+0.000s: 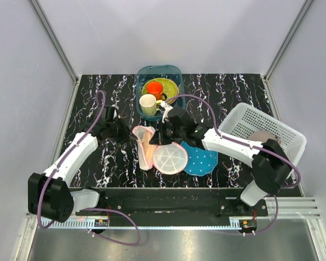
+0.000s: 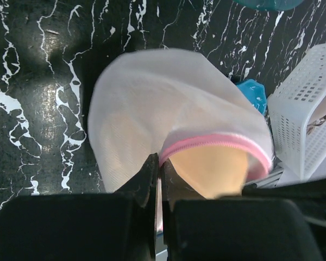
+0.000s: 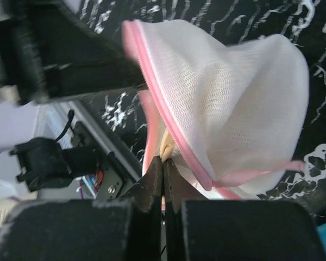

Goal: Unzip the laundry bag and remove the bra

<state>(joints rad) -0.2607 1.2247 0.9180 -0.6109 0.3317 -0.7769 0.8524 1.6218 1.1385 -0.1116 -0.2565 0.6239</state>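
The laundry bag (image 1: 171, 158) lies unzipped at the table's middle. One white mesh half lies flat and the other half (image 1: 143, 145) stands on edge. My left gripper (image 1: 131, 136) is shut on the upright half's pink rim (image 2: 206, 144). In the left wrist view the gripper's tips (image 2: 158, 163) pinch that trim, and the beige bra (image 2: 212, 168) shows inside the dome. My right gripper (image 1: 162, 136) reaches into the opening from the right. In the right wrist view its tips (image 3: 164, 161) are shut on a fold of the bra (image 3: 167, 147), just under the mesh (image 3: 233, 103).
A blue dotted plate (image 1: 202, 161) lies just right of the bag. A white perforated basket (image 1: 250, 122) stands at the right edge. Behind the bag, a teal basin (image 1: 159, 67) holds a yellow plate, an orange cup (image 1: 155, 88) and a cream mug (image 1: 148, 104).
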